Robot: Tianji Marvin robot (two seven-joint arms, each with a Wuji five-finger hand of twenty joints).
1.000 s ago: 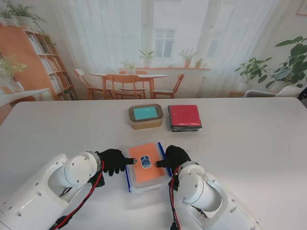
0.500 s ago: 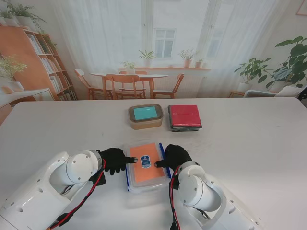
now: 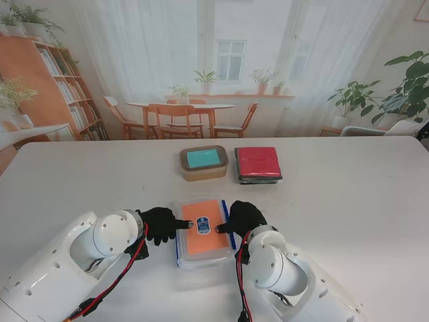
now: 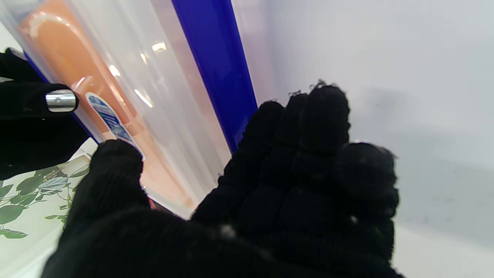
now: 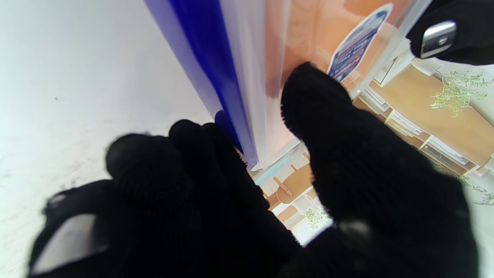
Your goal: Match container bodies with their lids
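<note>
From the stand camera I see a clear plastic container (image 3: 204,231) with an orange lid (image 3: 204,225) and blue side clips, lying flat on the smooth white table (image 3: 348,201) near me. My left hand (image 3: 161,224) in its black knit glove sits at the container's left edge, thumb reaching onto the lid; my right hand (image 3: 244,218) mirrors it at the right edge. Farther from me stand a rounded tan box with a teal lid (image 3: 203,162) and, just beside it on the right, a flat square box with a red lid (image 3: 258,164).

In the left wrist view, the thumb tip presses the glossy lid by its oval blue sticker (image 4: 110,119), while the other fingers (image 4: 308,154) bunch together alongside the blue clip (image 4: 220,69).

In the right wrist view, the thumb rests on the orange lid and the curled fingers (image 5: 162,173) meet the blue clip (image 5: 208,65), clamping the container's edge.
</note>
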